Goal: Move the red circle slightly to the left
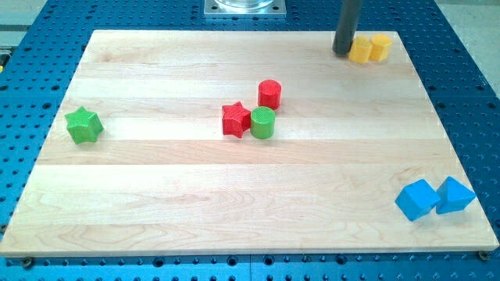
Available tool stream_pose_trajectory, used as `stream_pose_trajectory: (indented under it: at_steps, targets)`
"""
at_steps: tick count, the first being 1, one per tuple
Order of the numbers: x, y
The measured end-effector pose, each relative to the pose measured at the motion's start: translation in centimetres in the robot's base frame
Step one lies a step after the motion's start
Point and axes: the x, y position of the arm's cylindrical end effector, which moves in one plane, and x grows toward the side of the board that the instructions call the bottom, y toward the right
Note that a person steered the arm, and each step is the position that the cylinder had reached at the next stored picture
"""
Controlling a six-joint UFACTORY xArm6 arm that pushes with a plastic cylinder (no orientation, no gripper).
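The red circle [269, 94] is a short red cylinder near the board's middle, a little toward the view's top. Just below it stands a green circle [262, 123], and a red star [236, 119] touches that green circle on its left. My tip [342, 51] is at the view's top right, far to the right of and above the red circle, right beside the left side of a yellow block [360, 51].
A second yellow block [380, 47] sits against the first at the top right. A green star [83, 125] lies at the left edge. Two blue blocks [416, 199] [455, 195] sit together at the bottom right. The wooden board [156, 203] lies on a blue perforated table.
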Motion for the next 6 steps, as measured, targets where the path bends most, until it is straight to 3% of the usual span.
stream_pose_trajectory:
  at_steps: [2, 3, 5, 6]
  targets:
    - [0.0, -0.1]
    - [0.6, -5.3]
    - [9.5, -8.4]
    - [10.9, -10.0]
